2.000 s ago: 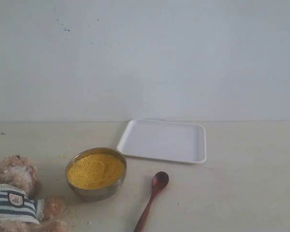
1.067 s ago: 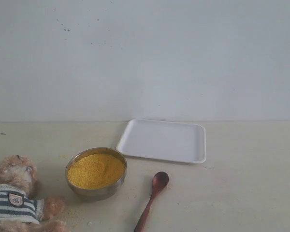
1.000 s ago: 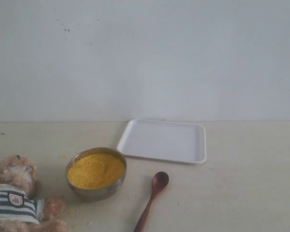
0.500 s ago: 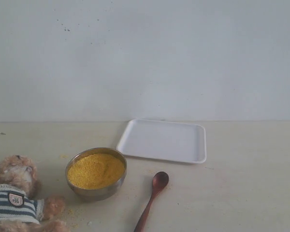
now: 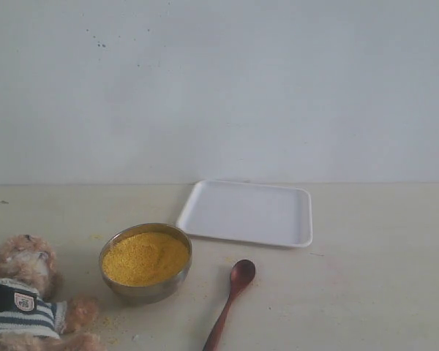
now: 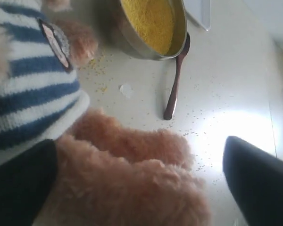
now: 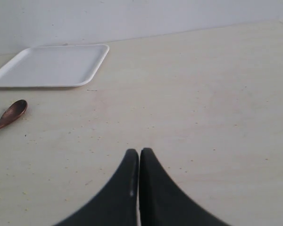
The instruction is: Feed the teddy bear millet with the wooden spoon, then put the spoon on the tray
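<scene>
While exterior view shows only its tip, left gripper (image 6: 139, 157) straddles teddy bear (image 6: 108, 141).

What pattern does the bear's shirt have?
The shirt has navy-and-white stripes, clearest in the left wrist view.

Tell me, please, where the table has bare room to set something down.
The widest bare stretch is the table right of the tray and wooden spoon. A bare strip also lies left of the tray, behind the steel bowl. The front left is crowded: teddy bear, bowl and spoon lie close together.
</scene>
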{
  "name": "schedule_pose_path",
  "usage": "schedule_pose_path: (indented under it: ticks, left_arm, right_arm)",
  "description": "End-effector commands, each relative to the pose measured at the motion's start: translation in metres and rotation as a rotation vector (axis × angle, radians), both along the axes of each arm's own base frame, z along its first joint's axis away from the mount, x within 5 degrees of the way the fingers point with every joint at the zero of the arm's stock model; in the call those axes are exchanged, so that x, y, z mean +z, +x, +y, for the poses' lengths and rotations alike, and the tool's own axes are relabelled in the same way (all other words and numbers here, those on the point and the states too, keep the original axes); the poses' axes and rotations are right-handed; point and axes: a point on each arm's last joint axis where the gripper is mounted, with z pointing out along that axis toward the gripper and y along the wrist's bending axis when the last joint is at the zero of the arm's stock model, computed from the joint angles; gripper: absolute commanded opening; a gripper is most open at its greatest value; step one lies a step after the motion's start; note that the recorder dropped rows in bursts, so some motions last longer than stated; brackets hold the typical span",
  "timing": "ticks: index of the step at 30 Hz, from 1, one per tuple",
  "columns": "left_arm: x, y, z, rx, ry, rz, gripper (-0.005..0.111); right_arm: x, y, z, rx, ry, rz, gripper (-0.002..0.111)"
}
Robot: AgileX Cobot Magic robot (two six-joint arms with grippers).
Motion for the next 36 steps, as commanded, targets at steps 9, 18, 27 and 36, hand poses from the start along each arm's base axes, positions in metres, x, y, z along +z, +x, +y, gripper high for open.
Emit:
schedule_pose_path:
  ticks: [9,18,27,36]
  left_arm:
    - [0.003,-0.009,-0.01,-0.126,-0.068,0.031,0.109]
    - [0.011,-0.003,0.014,-0.057,0.2,0.178,0.109]
    - [-0.003,0.013,0.024,0.186,0.23,0.021,0.109]
    - [-0.037,0.036,0.01,0.108,0.197,-0.029,0.109]
  right_arm:
    - [0.002,0.0,0.0,0.002,-0.003,-0.015,0.0]
    - [0.002,0.0,0.0,0.002,-0.003,-0.015,0.0]
    - [0.002,0.0,0.0,0.002,-0.003,-0.015,0.0]
    - [0.002,0.0,0.0,0.002,-0.003,-0.015,0.0]
